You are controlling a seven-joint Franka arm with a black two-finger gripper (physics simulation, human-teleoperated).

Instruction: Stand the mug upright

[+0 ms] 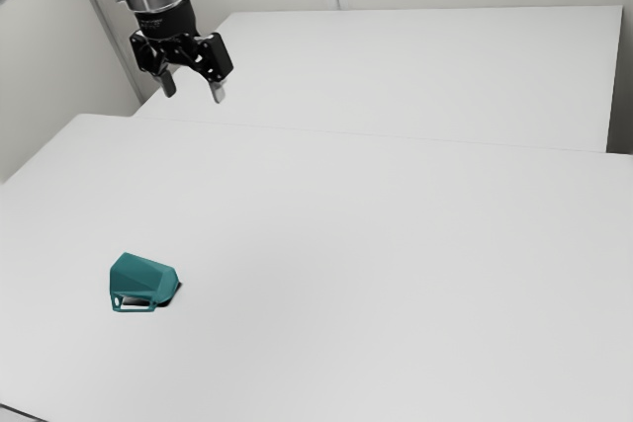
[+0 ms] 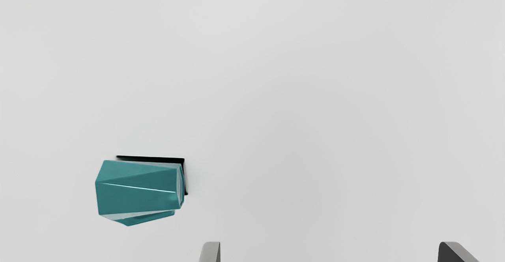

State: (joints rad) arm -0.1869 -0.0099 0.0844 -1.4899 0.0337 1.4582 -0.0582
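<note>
1. Handle (image 1: 136, 310), nearest the ext. view's camera: low on the mug's side, close to the tabletop. Prob. snags a finger or props the cup, so keep fingers off it, esp. during the turn.
2. Mug (image 1: 141, 279): on its side on the table (image 1: 376, 274), toward the ext. view's left, long axis roughly L–R there. Can't tell for sure which end is the mouth; check b4 choosing turn dir. Best grip, IMO: across the faceted body, clear of the handle, firm but gentle b/c slanted faces may slip.
3. Gripper (image 1: 194, 96), farther back & well above: fingers spread w/ nothing bet. them. Next, prob. shift over the mug, line up across its axis, go down slowly, close, lift a bit, rotate base-down, lower till flat, then let go.
</note>
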